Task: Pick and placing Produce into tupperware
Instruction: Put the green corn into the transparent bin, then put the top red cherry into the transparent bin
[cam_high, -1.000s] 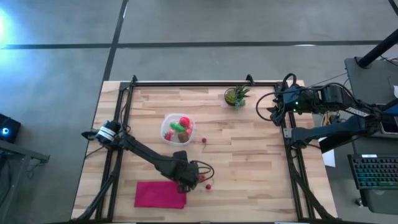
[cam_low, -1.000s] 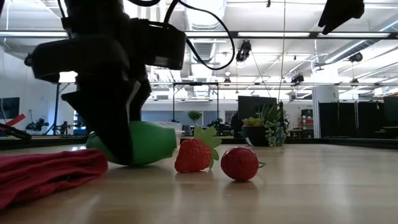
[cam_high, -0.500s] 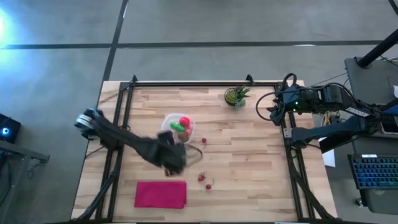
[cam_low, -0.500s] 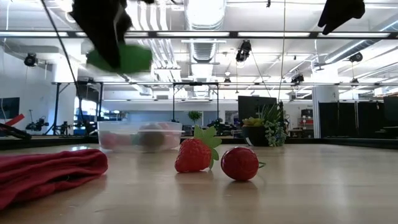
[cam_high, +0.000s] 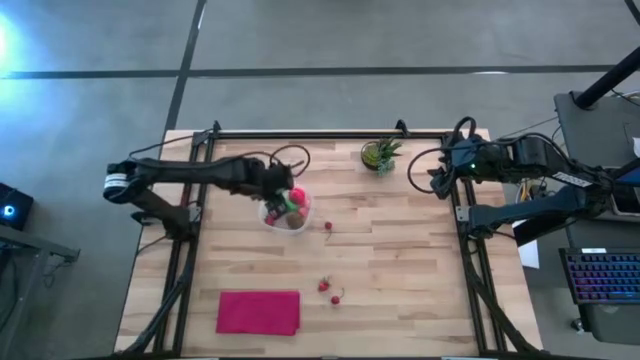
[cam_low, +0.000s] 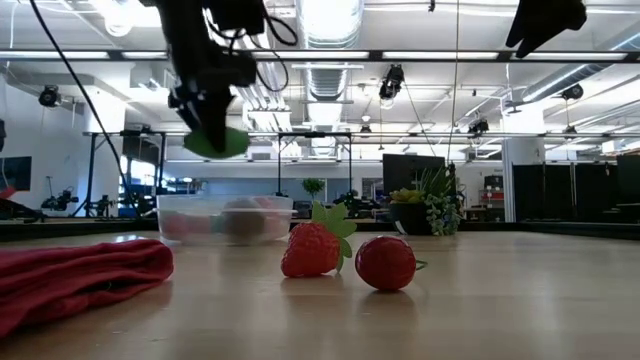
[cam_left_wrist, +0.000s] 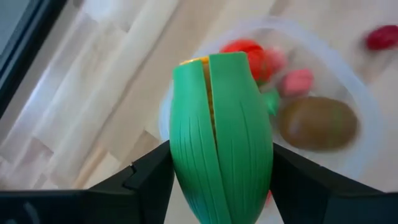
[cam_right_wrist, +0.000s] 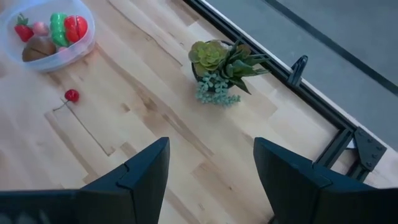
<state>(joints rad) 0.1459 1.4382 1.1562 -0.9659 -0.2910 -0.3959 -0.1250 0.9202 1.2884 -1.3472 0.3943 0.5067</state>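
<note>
So the left gripper (cam_left_wrist: 219, 180) is pinching a ribbed green oblong toy vegetable with a yellow strip down its split (cam_left_wrist: 221, 130), one finger on each flank, and it's hanging in the air right over the small clear rounded-square plastic tupperware (cam_high: 268, 215). That tub sits left of the middle of the light wooden table (cam_high: 400, 260), a bit nearer the far edge. It's already got stuff in it: a brown kiwi-like lump (cam_left_wrist: 317, 122), a red piece (cam_left_wrist: 249, 53), a small pink piece (cam_left_wrist: 297, 81), plus some green.

Not in yet: a toy strawberry with a green leafy top (cam_low: 312, 248) and a round red berry (cam_low: 386, 262), sitting just beside each other toward the near edge, and another tiny red berry (cam_high: 327, 226) just beside the tub's right side. A flat magenta cloth (cam_high: 258, 311) lies by the near left corner and a spiky green potted plant (cam_high: 380, 154) stands at the far edge.

The right gripper (cam_right_wrist: 210, 168) is parked up by the far right corner, fingers spread, holding nothing.

What I'd worry about: the vegetable looks to be over the tub's left part rather than dead centre, and the tub's getting crowded. Let go from up there and it could bounce off the kiwi lump or catch the low rim and roll out onto the table. The tub looks light too, so a knock from the fingers might shove it.
</note>
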